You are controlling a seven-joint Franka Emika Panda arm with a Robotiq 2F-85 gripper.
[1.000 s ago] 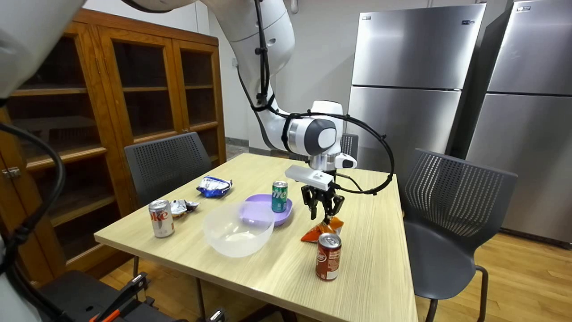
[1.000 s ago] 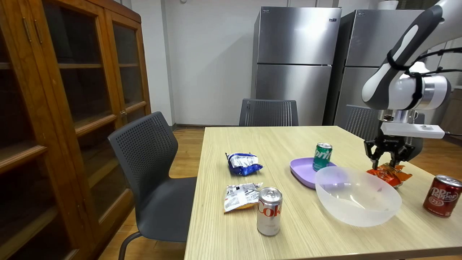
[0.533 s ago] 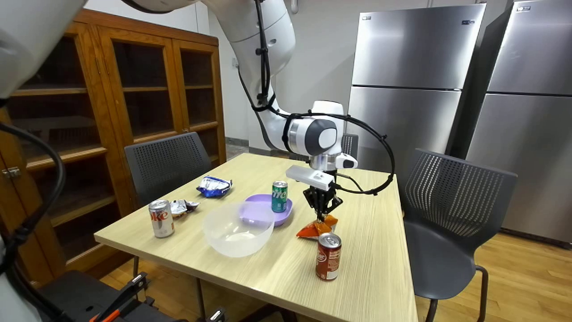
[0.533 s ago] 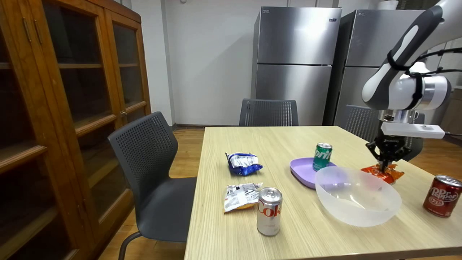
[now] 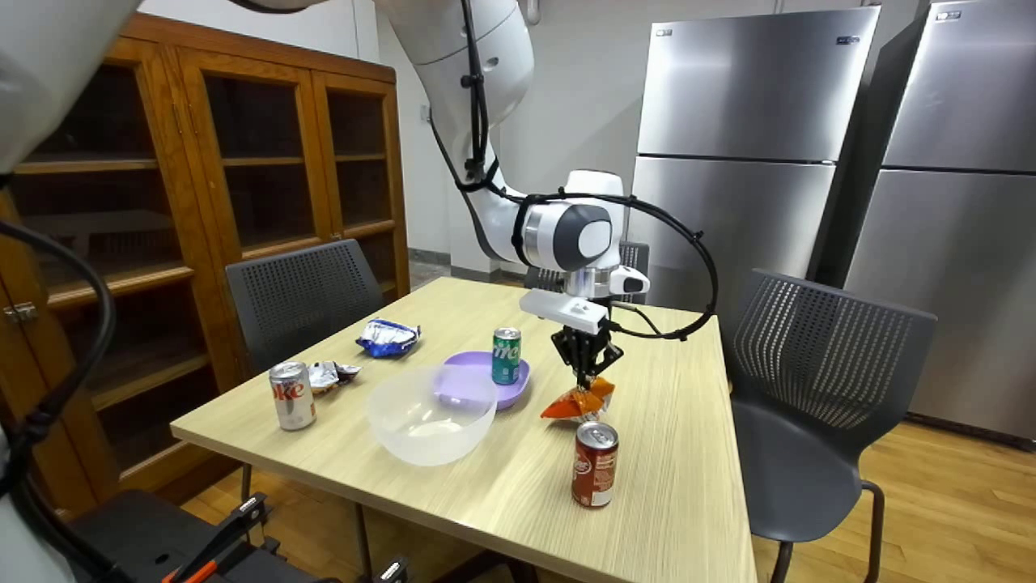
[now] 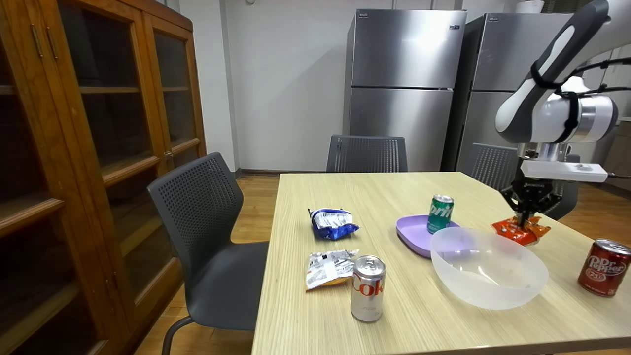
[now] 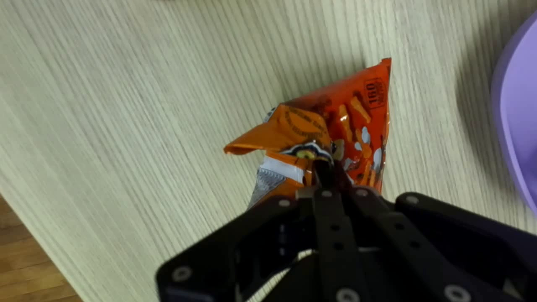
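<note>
So, pincer (image 7: 328,175) pinching a fold of the orange snack bag (image 7: 312,130), bag mid-frame in the wrist view, fanned above the grip, pale tabletop (image 7: 117,105) running to the upper left, table edge (image 7: 46,251) slanting across the lower left, purple dish (image 7: 520,92) apart at far right.

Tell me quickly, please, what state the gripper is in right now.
Gripper: closed, holding the orange snack bag by a pinched fold.
</note>
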